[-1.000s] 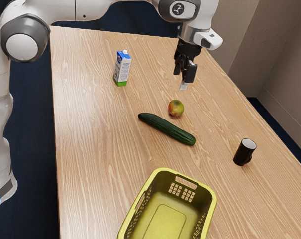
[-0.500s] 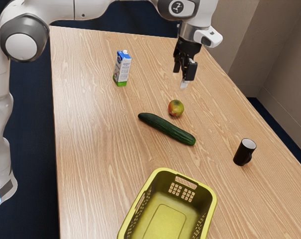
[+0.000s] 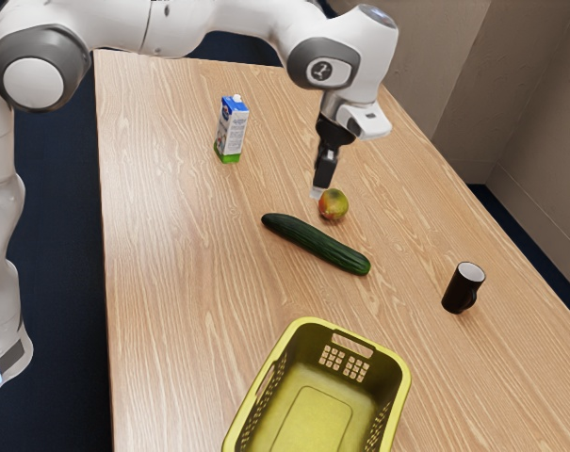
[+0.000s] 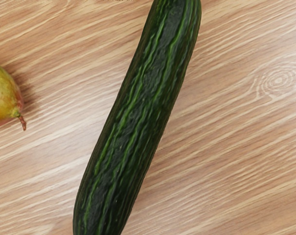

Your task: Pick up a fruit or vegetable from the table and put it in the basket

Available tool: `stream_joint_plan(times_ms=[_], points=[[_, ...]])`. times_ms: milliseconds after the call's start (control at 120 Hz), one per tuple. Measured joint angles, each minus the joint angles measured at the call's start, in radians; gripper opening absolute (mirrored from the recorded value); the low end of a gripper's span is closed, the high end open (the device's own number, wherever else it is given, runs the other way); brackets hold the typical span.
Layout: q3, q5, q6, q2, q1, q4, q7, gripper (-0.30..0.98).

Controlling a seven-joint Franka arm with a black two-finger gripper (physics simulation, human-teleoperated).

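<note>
My gripper [image 3: 318, 191] hangs over the table just beyond the cucumber, with its tip overlapping the edge of the mango [image 3: 333, 204] in the exterior view; contact cannot be made out. The dark green cucumber [image 3: 316, 244] lies flat, between the mango and the yellow-green basket [image 3: 403, 375]. Nothing lies on the visible basket floor. From the wrist camera, the cucumber [image 4: 133, 117] runs slantwise beneath the hand, and part of the red-green mango [image 4: 3, 95] with its stem lies beside it.
A blue, white and green carton [image 3: 232, 130] stands upright toward the exterior view's left, past the cucumber. A black mug [image 3: 463, 288] with a white inside stands near the table's edge at the exterior view's right. The wooden table [image 3: 171, 282] carries everything.
My hand has come down and shifted toward the exterior view's left, closer to the mango and cucumber, and has turned. The cucumber, mango, basket, carton and mug have stayed put.
</note>
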Motion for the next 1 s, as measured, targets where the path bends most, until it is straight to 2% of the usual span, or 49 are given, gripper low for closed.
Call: stream_joint_plan(times_ms=[192,425,1000], points=[[0.002,-0.017,0.097,-0.017,-0.009,-0.099,0.141,0.69],[-0.005,-0.038,0.187,0.035,-0.015,-0.133,0.271,0.69],[-0.005,-0.032,0.308,0.101,-0.005,-0.181,0.450,0.69]])
